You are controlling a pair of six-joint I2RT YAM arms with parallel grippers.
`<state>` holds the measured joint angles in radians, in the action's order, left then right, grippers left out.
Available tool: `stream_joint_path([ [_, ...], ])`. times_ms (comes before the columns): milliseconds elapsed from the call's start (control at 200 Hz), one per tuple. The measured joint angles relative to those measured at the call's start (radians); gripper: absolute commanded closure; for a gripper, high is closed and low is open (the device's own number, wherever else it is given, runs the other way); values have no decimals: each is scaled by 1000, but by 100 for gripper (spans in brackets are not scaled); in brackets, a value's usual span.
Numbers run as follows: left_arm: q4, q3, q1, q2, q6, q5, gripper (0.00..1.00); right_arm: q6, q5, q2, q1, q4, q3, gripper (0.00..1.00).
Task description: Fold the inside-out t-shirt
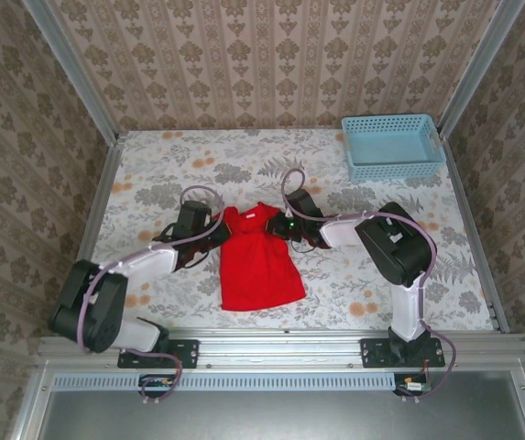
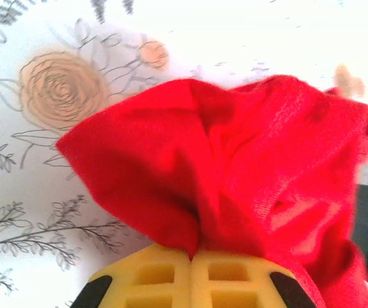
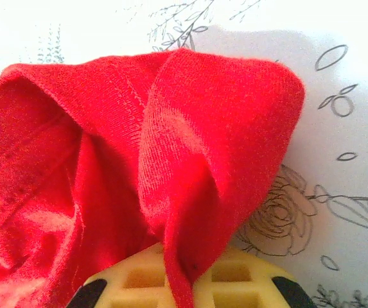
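The red t-shirt (image 1: 260,261) lies bunched in the middle of the flowered table, narrow at its far end and wider toward the near edge. My left gripper (image 1: 223,223) is shut on the far left part of the cloth; in the left wrist view its yellow fingers (image 2: 151,276) pinch a fold of the t-shirt (image 2: 248,160). My right gripper (image 1: 276,223) is shut on the far right part; in the right wrist view the t-shirt (image 3: 171,141) runs down between the yellow fingers (image 3: 235,276). Both grips lift the cloth into gathered folds.
A light-blue plastic basket (image 1: 392,147) stands at the far right corner of the table (image 1: 363,284). Patterned walls close in the table on three sides. Both arms reach inward from the near rail.
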<state>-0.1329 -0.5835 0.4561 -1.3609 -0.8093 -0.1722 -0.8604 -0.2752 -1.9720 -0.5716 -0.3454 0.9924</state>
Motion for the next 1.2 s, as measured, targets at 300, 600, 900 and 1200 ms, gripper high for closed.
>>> stream_joint_path([
  [300,-31,70,72,275,2,18,100,-9,-88,47,32,-137,-32,100],
  [600,6,20,310,229,20,130,100,3,-97,53,32,-129,-32,100],
  [900,59,40,120,287,18,135,100,47,-96,58,39,-119,-32,100],
  [1200,63,-29,-188,165,16,-26,100,77,-155,81,82,-117,74,100],
])
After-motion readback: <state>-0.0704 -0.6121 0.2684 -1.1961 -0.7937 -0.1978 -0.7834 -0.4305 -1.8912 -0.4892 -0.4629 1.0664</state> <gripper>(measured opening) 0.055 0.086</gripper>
